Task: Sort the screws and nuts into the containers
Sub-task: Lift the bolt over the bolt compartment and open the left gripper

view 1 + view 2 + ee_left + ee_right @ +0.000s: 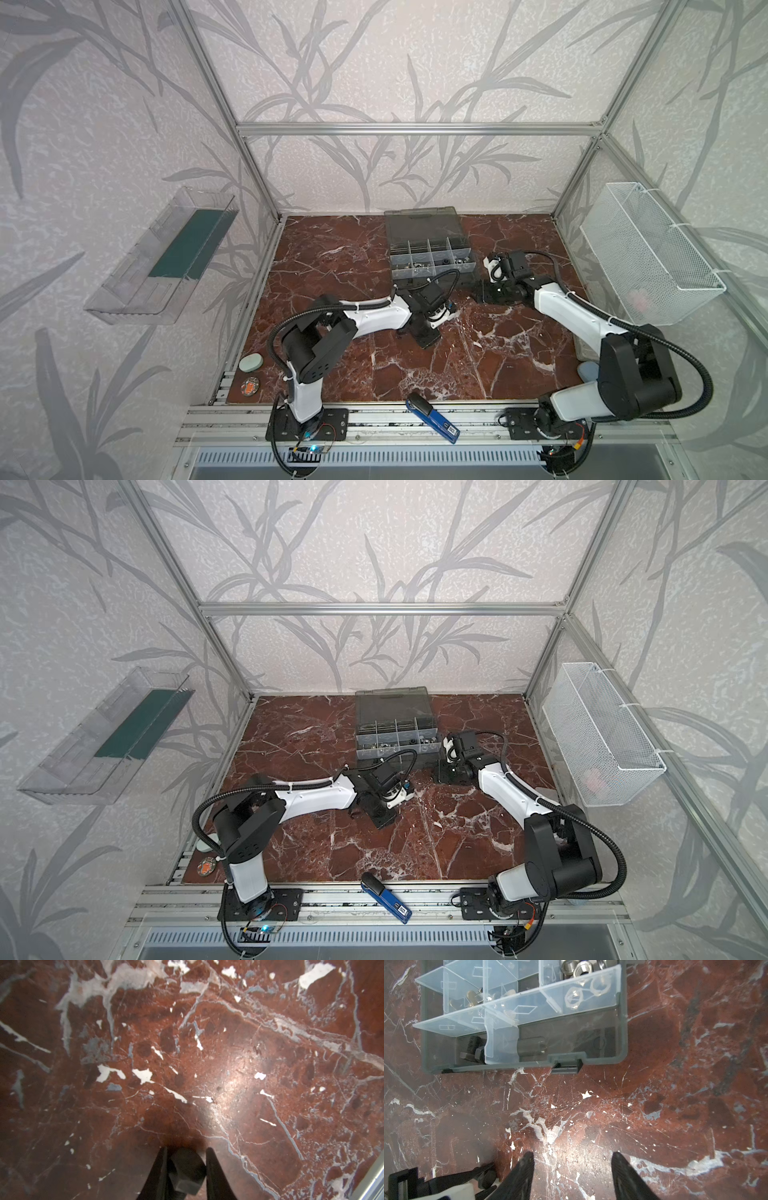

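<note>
We see the left gripper [186, 1149] closed on a dark hex-headed screw [187, 1167], a finger [158, 1174] pressed to each side of its head; its long axis runs along the fingers, head toward the tips, shank seemingly back toward the wrist, low over the marble tabletop [249, 1064]. The right gripper [574, 1167] stands open and empty before the organiser case [623, 1022], where another screw [472, 1048] lies in a front cell [444, 1051] and nuts [579, 968] in a rear one. The label on the blue device [432, 419] is too small to read

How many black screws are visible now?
2. One screw is between the fingers of the left gripper; another screw lies in the case, on its latch side. Dividers may hide more.
</note>
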Controlling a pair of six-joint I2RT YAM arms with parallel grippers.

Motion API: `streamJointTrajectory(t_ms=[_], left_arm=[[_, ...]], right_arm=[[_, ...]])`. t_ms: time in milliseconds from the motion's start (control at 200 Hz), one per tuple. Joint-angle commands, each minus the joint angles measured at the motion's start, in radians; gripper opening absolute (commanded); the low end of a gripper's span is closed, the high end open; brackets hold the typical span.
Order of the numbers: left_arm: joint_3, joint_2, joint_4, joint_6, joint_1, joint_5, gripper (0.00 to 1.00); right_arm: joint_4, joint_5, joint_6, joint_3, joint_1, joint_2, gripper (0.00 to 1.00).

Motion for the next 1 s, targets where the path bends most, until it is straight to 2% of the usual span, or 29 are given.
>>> streamJointTrajectory(t_ms=[0,140,260,405,580,745,890,995], left_arm=[[-0.045,0.042,-0.078,-0.021,-0.014,0.011,0.00],[-0.039,0.029,-0.060,-0.048,-0.009,0.013,0.00],[-0.045,-0.040,-0.022,-0.073,0.011,-0.015,0.00],[-0.027,-0.129,0.014,-0.105,0.070,-0.043,0.00],[0.035,-0.175,0.049,-0.123,0.147,-0.078,0.00],[0.092,-0.142,0.121,-0.114,0.208,-0.155,0.00],[0.152,-0.079,0.214,-0.104,0.251,-0.164,0.00],[0.214,-0.032,0.217,-0.086,0.263,-0.172,0.00]], right_arm=[[0.006,-0.004,0.006,-0.005,-0.006,-0.024,0.61],[0.005,-0.005,0.006,-0.001,-0.008,-0.025,0.61],[-0.001,-0.003,0.004,0.000,-0.009,-0.034,0.61],[-0.004,-0.001,0.001,-0.001,-0.012,-0.041,0.61],[-0.004,-0.002,0.001,-0.003,-0.016,-0.042,0.61],[-0.001,-0.006,0.003,-0.006,-0.017,-0.040,0.61],[-0.001,-0.021,0.007,-0.001,-0.016,-0.029,0.61],[-0.003,-0.027,0.012,0.001,-0.017,-0.032,0.61]])
